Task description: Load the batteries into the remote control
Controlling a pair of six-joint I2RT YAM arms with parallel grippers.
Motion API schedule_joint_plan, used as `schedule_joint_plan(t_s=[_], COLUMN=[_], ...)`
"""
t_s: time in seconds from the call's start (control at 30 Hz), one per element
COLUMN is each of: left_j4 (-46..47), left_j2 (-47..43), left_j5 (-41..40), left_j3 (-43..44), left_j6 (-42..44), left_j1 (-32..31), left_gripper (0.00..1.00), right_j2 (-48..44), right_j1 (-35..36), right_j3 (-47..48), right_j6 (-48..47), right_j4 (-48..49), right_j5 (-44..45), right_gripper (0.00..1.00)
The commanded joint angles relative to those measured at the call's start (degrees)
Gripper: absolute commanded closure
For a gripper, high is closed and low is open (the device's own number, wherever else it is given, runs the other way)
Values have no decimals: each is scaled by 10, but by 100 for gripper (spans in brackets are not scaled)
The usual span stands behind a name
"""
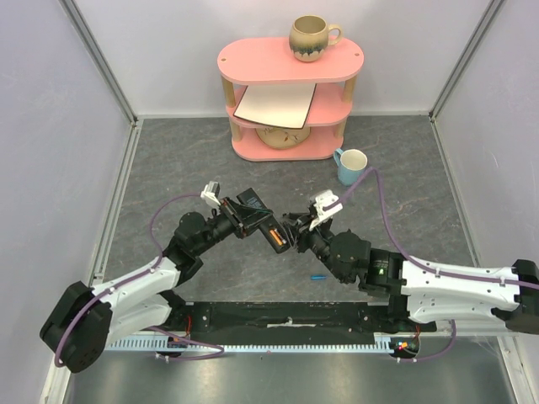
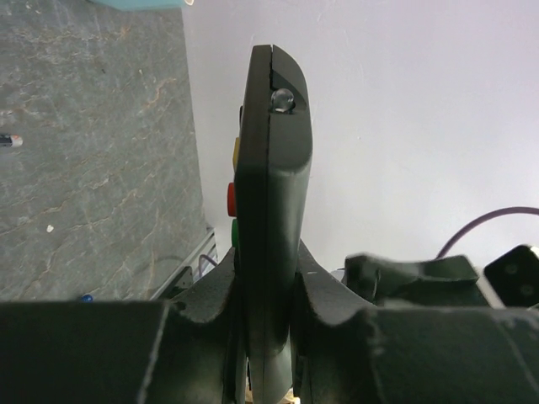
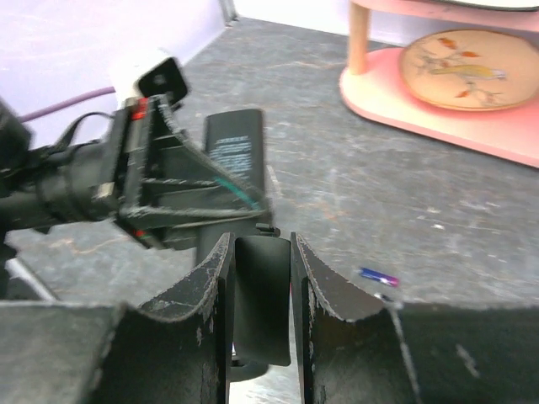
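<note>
Above the mid tabletop [image 1: 168, 160], the remote control [image 2: 269, 210] is clamped by the left gripper [image 2: 268, 282] with its back open, and the right gripper [image 3: 261, 252] holds its battery cover.

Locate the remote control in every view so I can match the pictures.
Top external: remote control at centre, where the two arms meet.
Left wrist: remote control mid-frame, edge-on, rising from the fingers.
Right wrist: remote control left of centre, label side showing.
Shared landmark: left gripper clamping it, in all three views.
</note>
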Motion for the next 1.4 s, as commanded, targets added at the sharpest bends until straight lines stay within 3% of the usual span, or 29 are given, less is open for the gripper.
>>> schedule_joint_plan(t_s=[0.0, 0.07, 0.2, 0.27, 0.5, 0.83, 0.93, 1.13, 1.37], left_j4=[-31, -40, -46, -45, -66, -58, -56, -42, -20], left_j2=[-52, -71, -125, -137, -181, -191, -191, -176, -159], left_j5=[-12, -24, -30, -27, -16, -7, -6, -1, 8], left_j3=[-10, -38, -79, -92, -99, -113, -114, -115, -117], left_j6=[47, 50, 47, 43, 58, 58, 60, 60, 58], left_j1=[-2, -2, -2, -2, -1, -1, -2, -1, -1], left_gripper=[98, 98, 98, 98, 98, 98, 98, 98, 98], right_j2=[2, 14, 57, 115, 240, 313, 319, 319, 326], right_j1=[-41, -91, -257, -291, -331, -344, -343, -344, -343], right_j3=[83, 84, 33, 17, 5, 30, 28, 44, 99], right_j6=[21, 47, 90, 95, 121, 127, 128, 119, 90], right_j4=[-200, -283, -319, -326, -290, -296, -301, -333, -396], right_j5=[92, 26, -149, -211, -235, -248, -250, -253, -249], right_gripper=[100, 100, 100, 100, 100, 100, 89, 55, 38])
